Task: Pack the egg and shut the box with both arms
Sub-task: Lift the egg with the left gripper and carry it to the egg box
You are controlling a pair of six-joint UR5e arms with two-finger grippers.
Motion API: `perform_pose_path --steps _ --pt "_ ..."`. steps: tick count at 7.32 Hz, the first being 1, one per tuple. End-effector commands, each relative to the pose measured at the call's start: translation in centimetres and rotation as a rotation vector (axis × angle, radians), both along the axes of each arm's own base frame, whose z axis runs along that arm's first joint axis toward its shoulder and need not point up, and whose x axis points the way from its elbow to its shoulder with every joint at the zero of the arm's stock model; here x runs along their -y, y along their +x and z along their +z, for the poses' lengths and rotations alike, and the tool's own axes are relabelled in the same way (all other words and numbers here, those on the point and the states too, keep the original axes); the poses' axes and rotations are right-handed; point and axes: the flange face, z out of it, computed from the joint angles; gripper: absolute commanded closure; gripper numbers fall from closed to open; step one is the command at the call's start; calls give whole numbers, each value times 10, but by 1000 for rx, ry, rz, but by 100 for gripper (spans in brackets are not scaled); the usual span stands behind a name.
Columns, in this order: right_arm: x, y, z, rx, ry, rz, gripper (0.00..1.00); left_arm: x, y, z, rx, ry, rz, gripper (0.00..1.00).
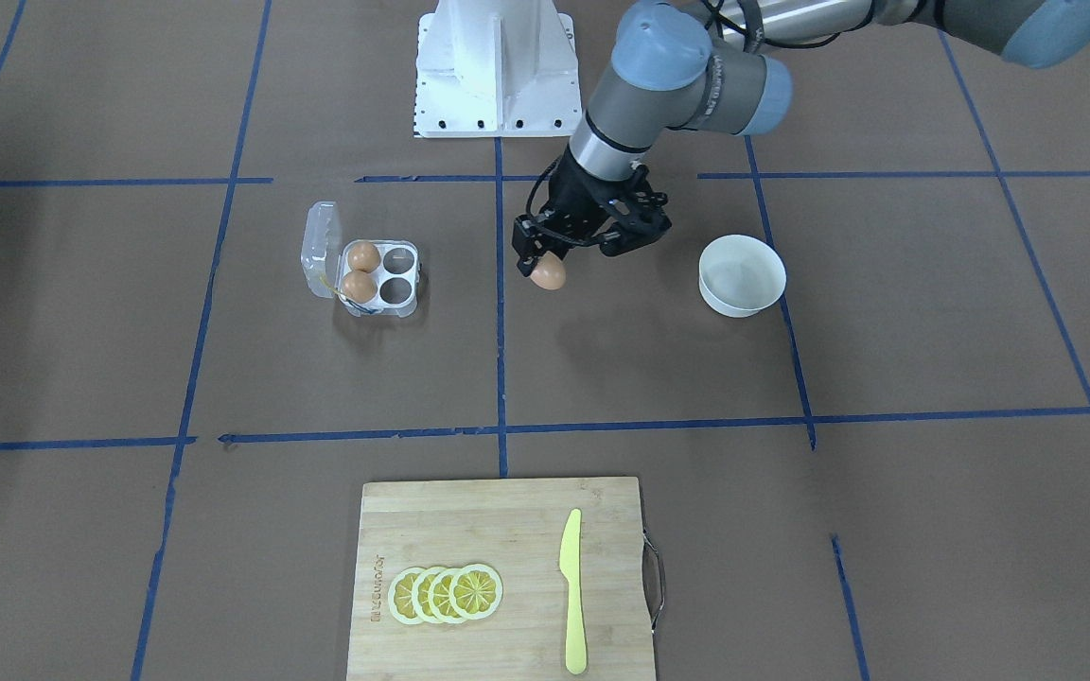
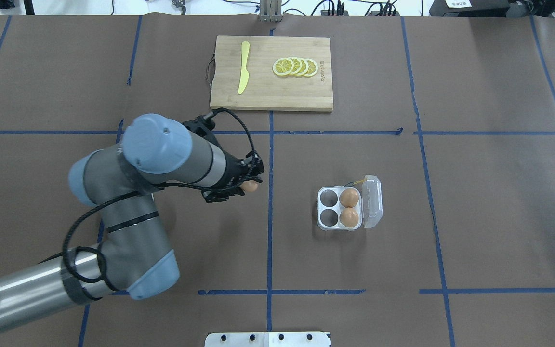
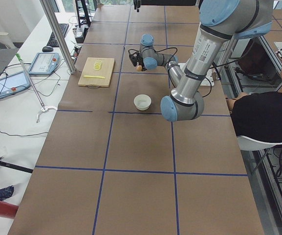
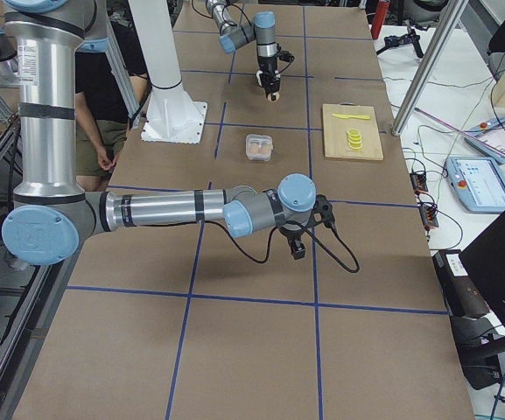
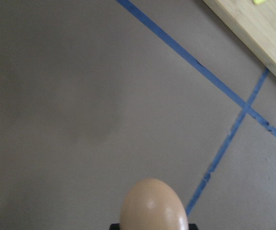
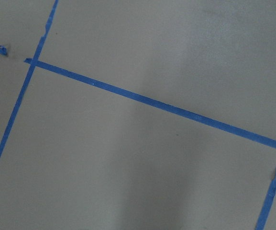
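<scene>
Board [image 1: 507,525]: nearest in front view; bamboo, w/ lemon slices [image 1: 446,594] & yellow knife [image 1: 571,591] on it.
Bowl [image 1: 736,305]: white, round, on table [image 1: 621,378] near L gripper [image 1: 554,255], on its side away from box.
Box [image 1: 413,276]: clear, lid [image 1: 320,251] swung open on side away from L gripper; 2 packed eggs [image 1: 363,255] in cells next to lid.
Path: one blue tape line [image 1: 500,322] betw. held egg & box.
Egg [image 1: 549,275]: smooth, orange-brown, oval; off the table, betw. bowl & box, well apart from box.
Grip: L fingers [image 1: 526,253] clamped on egg's upper part; lower end pokes out past tips.
Base [image 1: 496,66]: white pedestal, far edge.
R gripper [image 4: 298,251]: side views only; fingers' state cannot be told.
</scene>
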Motion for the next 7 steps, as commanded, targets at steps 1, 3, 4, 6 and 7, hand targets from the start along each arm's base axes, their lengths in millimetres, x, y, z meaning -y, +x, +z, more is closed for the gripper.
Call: perform_pose_path --steps 1,3,4,6,7 --pt "-1 -1 0 16 -5 -6 0 -8 77 -67 -19 4 54 100" --pt "-1 -1 -1 18 -4 -7 0 -23 106 -95 -24 9 88 100" --pt "-1 -1 -1 18 -4 -7 0 -22 114 -101 -20 7 93 100" --pt "-1 -1 -2 18 -3 -7 0 -22 115 -101 -18 10 94 100" --pt "-1 -1 -2 20 -3 -7 0 -26 117 -99 -16 12 100 85"
